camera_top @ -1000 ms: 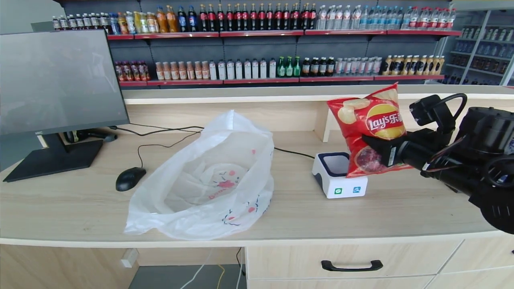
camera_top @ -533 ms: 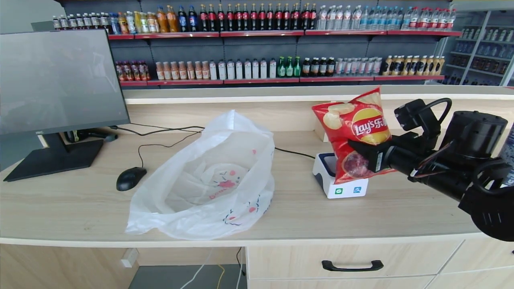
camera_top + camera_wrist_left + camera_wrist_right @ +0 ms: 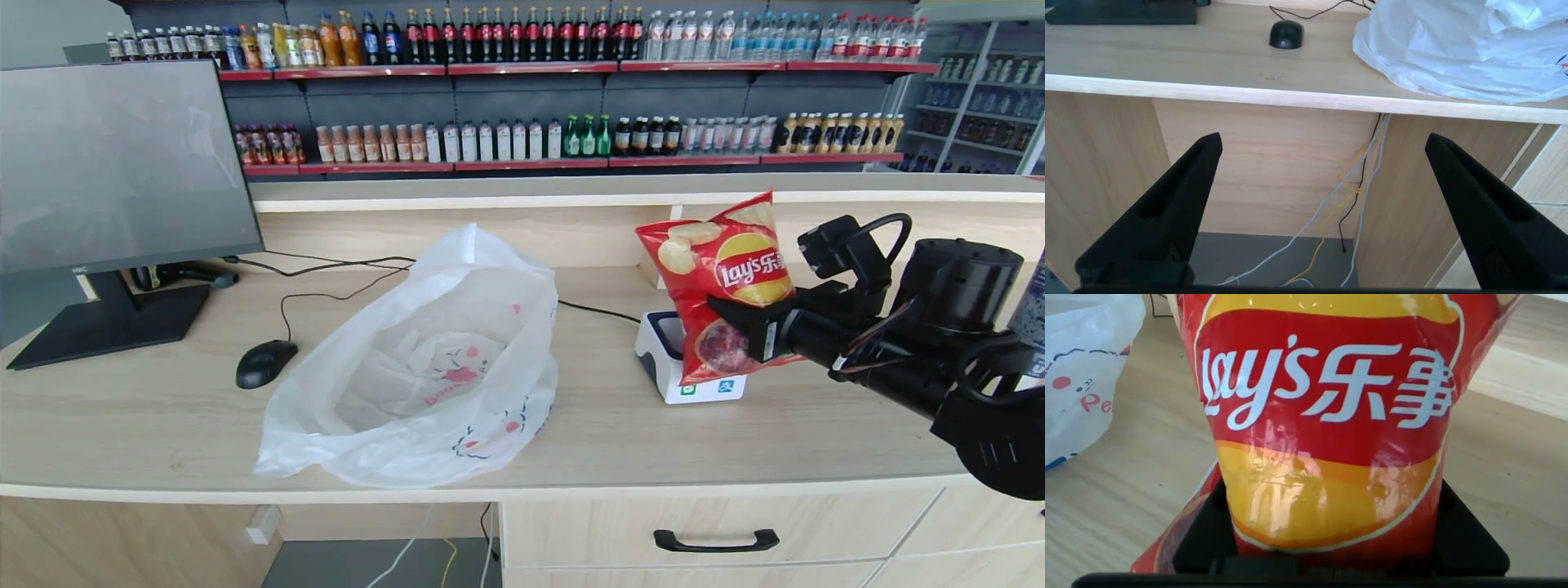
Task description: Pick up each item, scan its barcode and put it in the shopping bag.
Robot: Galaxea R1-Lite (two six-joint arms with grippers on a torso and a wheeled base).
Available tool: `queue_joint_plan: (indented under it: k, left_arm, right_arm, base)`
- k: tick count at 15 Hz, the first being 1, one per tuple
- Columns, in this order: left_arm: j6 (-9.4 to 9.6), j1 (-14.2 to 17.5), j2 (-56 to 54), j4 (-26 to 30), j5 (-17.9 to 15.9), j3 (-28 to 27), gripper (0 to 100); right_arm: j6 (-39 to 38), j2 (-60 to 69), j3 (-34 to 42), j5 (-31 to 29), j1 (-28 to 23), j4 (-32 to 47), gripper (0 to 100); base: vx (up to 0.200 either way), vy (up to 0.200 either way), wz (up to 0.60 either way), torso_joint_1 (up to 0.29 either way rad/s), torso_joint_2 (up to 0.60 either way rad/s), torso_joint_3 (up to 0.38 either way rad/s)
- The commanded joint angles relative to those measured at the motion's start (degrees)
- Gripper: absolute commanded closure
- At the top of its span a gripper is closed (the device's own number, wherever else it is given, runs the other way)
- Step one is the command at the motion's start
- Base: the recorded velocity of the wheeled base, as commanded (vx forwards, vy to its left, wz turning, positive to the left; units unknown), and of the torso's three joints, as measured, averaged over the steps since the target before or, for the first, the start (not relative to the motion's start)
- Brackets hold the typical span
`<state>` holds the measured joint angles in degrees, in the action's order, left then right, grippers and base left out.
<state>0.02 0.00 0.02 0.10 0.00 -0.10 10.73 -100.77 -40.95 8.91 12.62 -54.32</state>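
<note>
My right gripper (image 3: 739, 327) is shut on the lower part of a red chips bag (image 3: 725, 278), which it holds upright just above the white barcode scanner (image 3: 694, 384) on the counter. The bag's lower edge hides most of the scanner's window. In the right wrist view the chips bag (image 3: 1323, 433) sits between the black fingers (image 3: 1462, 539). A white plastic shopping bag (image 3: 424, 367) lies open at the counter's middle, to the left of the scanner. My left gripper (image 3: 1323, 212) is open in front of the counter, just above the height of its top, with nothing between its fingers.
A monitor (image 3: 114, 180) on a black stand sits at the counter's left, with a black mouse (image 3: 265, 363) and cables to the right of it. A raised ledge (image 3: 571, 192) runs along the back. Shelves of bottles fill the wall behind. A bottle (image 3: 1030, 318) shows at the right edge.
My right gripper has carried the chips bag to the left and lowered it over the scanner. The shopping bag and the left arm have not moved.
</note>
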Motion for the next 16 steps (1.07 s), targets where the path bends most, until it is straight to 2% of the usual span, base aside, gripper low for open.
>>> queue_joint_plan:
  k: [1,16]
  left_arm:
    - [-0.02,0.00,-0.02,-0.01,0.00,0.01,0]
    - [0.06,0.00,-0.02,-0.01,0.00,0.01,0]
  right_arm:
    - [-0.01,-0.22,0.17,0.05,-0.05,0.09,100]
    - [-1.06,2.59,4.03,-0.12,-0.58,0.18,100]
  base:
    - [0.000,0.000,0.00,0.000,0.00,0.000]
    - [0.000,0.000,0.00,0.000,0.00,0.000]
